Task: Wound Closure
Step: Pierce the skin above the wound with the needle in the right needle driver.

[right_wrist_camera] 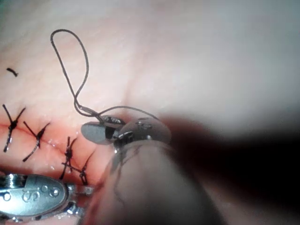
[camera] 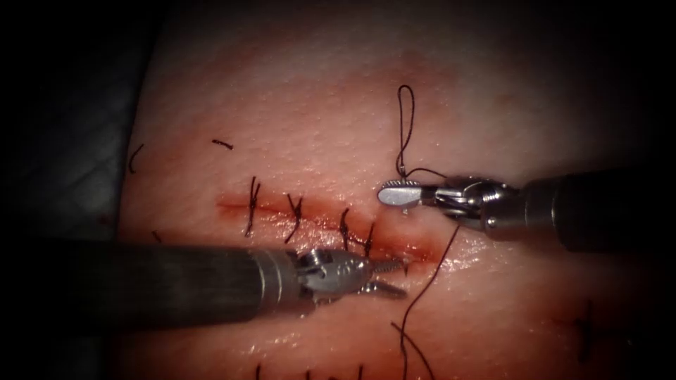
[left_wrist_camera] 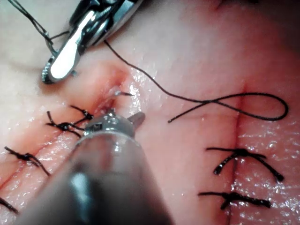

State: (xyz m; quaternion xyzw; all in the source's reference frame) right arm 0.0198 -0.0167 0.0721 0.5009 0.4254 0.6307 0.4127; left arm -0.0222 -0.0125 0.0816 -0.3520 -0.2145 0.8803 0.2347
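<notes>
Tissue [camera: 296, 127] soft, wet, four stitches [camera: 292, 217] across cut [camera: 324, 224]. Left tool [camera: 384, 278] at cut's right end, fingers parted, empty. Right tool [camera: 400, 195] above cut, fingers clamped on thread [camera: 405, 119]; thread limp, slippery, best gripped near knot. Needle tip pokes out at cut's right end.

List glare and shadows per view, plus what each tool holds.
Endoscope view: dark edges; glare on right tool, shut on thread; left tool open, holding nothing. Left wrist view: wet tissue glints. Right wrist view: shaft's shadow on tissue. Needle's tip pokes out at cut's right end.
</notes>
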